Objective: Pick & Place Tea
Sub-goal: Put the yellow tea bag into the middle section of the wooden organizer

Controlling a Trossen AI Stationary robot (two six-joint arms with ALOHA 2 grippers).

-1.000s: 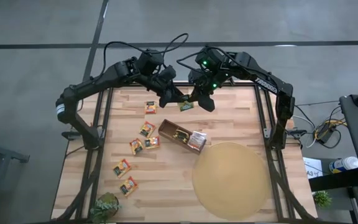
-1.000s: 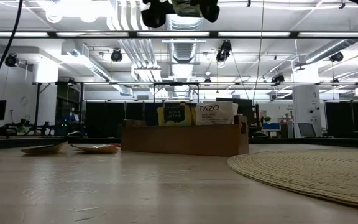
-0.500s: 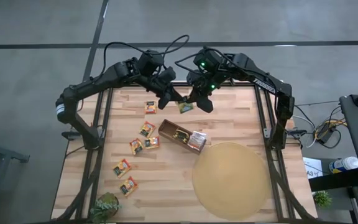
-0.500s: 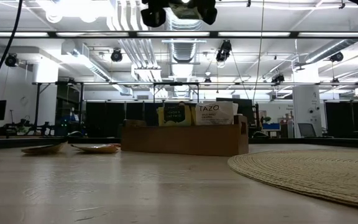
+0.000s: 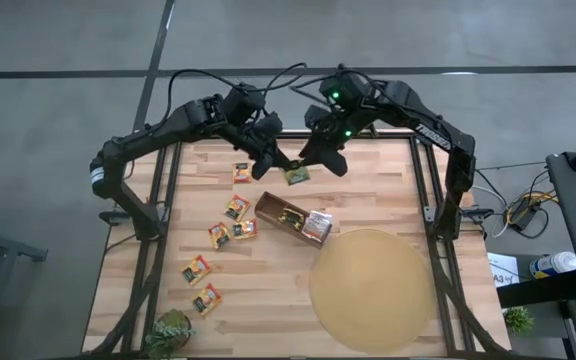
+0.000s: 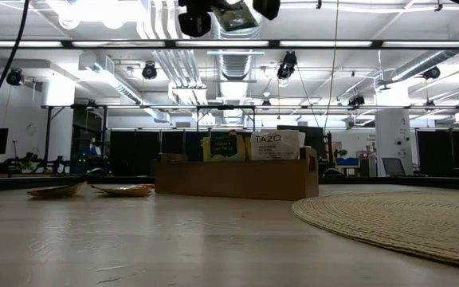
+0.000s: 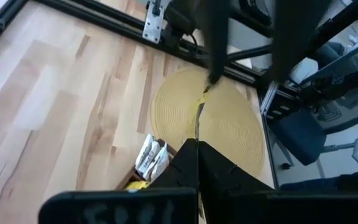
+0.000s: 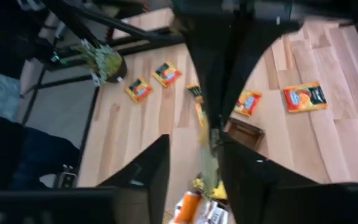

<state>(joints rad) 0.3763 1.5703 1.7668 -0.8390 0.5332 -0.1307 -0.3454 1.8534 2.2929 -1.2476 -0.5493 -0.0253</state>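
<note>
Handover in mid-air over the far end of the table (image 5: 368, 190): left gripper (image 5: 286, 165) is clamped on a green-yellow tea sachet (image 5: 297, 174), its fingers pressed flat together in its own wrist view with the sachet (image 7: 197, 115) seen edge-on between them; right gripper (image 5: 326, 158) sits just beside it, fingers spread apart in its wrist view and not gripping anything I can confirm, the sachet edge (image 8: 205, 140) hanging in the gap. Progress looks partial: the brown wooden box (image 5: 293, 219) already has a few sachets standing in it, a green-yellow one (image 6: 222, 146) and a white one (image 6: 277, 145) showing above its wall from table level. Still loose on the wood: one orange sachet (image 5: 242, 172) near the far edge, three more clustered beside the box (image 5: 230, 224), and two further toward the near left corner (image 5: 200, 283), by a small plant (image 5: 170, 334). So I'd judge roughly six left plus the one in hand. The round tan mat (image 5: 371, 290) has nothing on it. Hard to read: from above the two grippers overlap with the sachet, so who actually holds it only comes clear from the wrist cameras; table-level view cuts both grippers off at the top edge; how many sachets are packed in the box can't be counted; can't tell whether the right fingers touch the sachet at all
</note>
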